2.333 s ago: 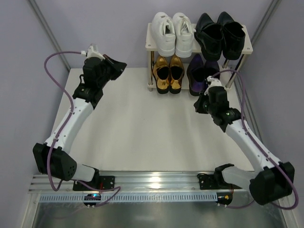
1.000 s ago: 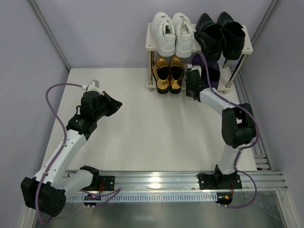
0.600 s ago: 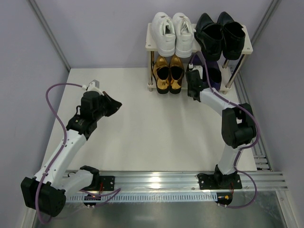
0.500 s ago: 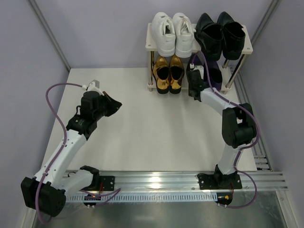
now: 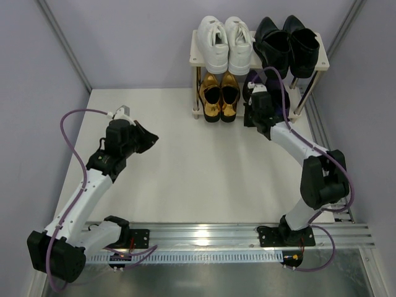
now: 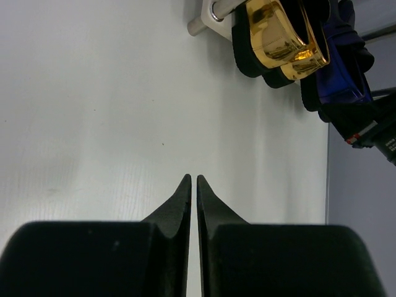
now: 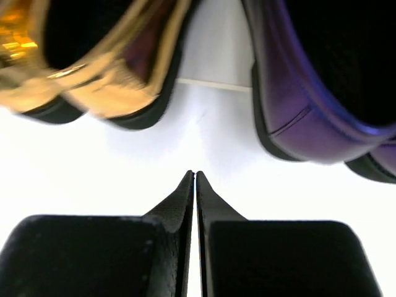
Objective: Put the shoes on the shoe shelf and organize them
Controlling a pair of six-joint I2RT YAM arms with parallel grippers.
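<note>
The shoe shelf (image 5: 197, 60) stands at the table's back. White sneakers (image 5: 225, 42) and black loafers (image 5: 286, 43) sit on its top board. Gold loafers (image 5: 219, 96) and purple loafers (image 5: 279, 99) sit below. My right gripper (image 5: 250, 117) is shut and empty, just in front of the lower tier, between the gold heels (image 7: 93, 74) and the purple heel (image 7: 322, 105). My left gripper (image 5: 150, 137) is shut and empty over the left-middle of the table; its view shows the gold pair (image 6: 278, 37) and a purple shoe (image 6: 340, 74) far ahead.
The right arm (image 5: 297, 145) stretches from the right base to the shelf's front. A silver shelf leg (image 5: 301, 102) stands right of the purple pair. Grey walls enclose the table; a metal rail (image 5: 204, 235) runs along the near edge.
My right wrist has shifted toward the lower tier, and its elbow has swung in toward the shelf. The left arm has moved down and back toward the near edge.
</note>
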